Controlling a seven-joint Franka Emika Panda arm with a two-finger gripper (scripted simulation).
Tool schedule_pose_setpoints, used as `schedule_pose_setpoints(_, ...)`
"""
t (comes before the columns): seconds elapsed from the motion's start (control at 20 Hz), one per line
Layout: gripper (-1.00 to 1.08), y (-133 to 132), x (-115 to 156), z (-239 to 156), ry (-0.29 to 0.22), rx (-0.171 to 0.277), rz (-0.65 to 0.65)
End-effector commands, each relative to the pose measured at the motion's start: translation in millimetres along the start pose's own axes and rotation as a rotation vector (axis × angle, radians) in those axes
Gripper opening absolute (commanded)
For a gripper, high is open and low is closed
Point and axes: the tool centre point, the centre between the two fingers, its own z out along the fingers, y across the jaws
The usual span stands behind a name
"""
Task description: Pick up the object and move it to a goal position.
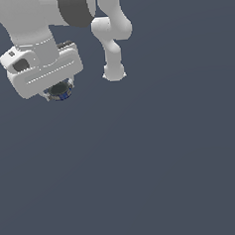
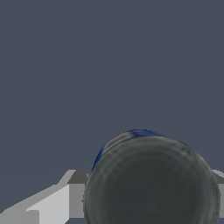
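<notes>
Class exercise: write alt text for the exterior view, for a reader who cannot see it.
A white robot arm's gripper hangs at the view's upper left, with a small dark round object with a blue patch at its underside. The background is plain dark grey-blue.

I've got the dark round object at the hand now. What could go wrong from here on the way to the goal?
1. The object is round and only partly tucked under the hand; it might roll out on a fast move.
2. The fingers are hidden in the exterior view and only partly visible in the wrist view, so grip quality cannot be confirmed.
3. The object fills much of the wrist view, which may hide the goal.
</notes>
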Motion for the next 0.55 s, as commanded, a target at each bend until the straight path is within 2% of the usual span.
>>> schedule_pose_setpoints(0.0,-1.0,7,-3,-10,0.0,0.0,-0.001)
schedule_pose_setpoints(0.5,-1.0,18,-7,-22,-0.001,0.0,-0.001)
